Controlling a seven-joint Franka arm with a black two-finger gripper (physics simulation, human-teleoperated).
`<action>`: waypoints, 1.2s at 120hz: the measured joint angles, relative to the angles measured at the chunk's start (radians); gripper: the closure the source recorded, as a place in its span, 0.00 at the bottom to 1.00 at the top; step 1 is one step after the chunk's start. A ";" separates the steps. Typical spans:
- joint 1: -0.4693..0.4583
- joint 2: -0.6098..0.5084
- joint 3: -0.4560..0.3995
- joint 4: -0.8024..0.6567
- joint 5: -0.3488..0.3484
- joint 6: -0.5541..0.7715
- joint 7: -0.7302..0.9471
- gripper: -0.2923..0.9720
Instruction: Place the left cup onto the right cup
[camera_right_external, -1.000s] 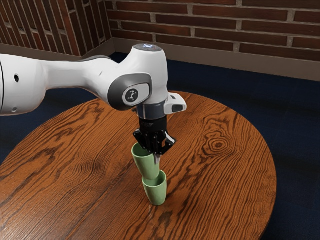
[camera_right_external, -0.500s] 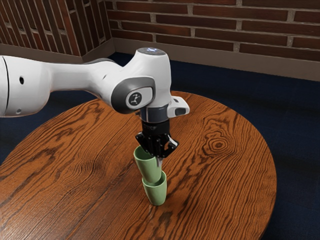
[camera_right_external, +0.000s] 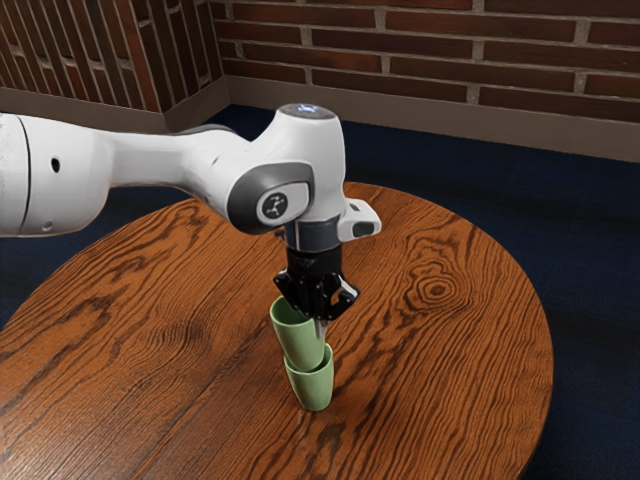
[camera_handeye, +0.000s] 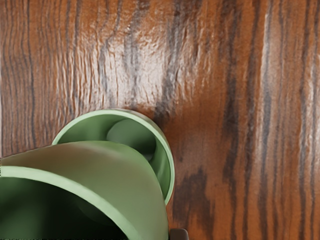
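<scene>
Green, matte and unmarked: found the lower cup (camera_right_external: 312, 388) upright on the near middle of the wooden table (camera_right_external: 450, 300), mouth open to receive. Judged it left there, untouched by the hand, as the fixed base of the stack.

Just above, found the upper cup (camera_right_external: 297, 335) of the same green, slightly tapered, base already down inside the lower cup's mouth. Not yet seated square: leaned toward the exterior view's left, rim higher on that side. From the wrist, looked past its broad curved wall and down into the lower cup, with a part of that hollow left uncovered by the lean.

Above that, saw the gripper (camera_right_external: 318, 318) pointed straight down, black fingers clamped on the upper cup's wall at the rim, on the side toward the exterior view's right. Put the tilt down to that one-sided pinch. Judged the grip kept on because the cup would need righting before release; let go like this, might topple or jam crooked.

Farther off, noted the white arm (camera_right_external: 150, 170) reaching in from the exterior view's left, then dark blue floor (camera_right_external: 560, 200) and a brick wall (camera_right_external: 450, 50).
</scene>
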 joint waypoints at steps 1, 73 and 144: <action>0.000 0.000 0.000 0.000 0.000 0.000 0.000 0.85; -0.001 0.021 0.000 -0.014 0.000 0.023 -0.010 0.85; 0.002 0.029 0.000 -0.032 0.012 0.066 -0.015 0.85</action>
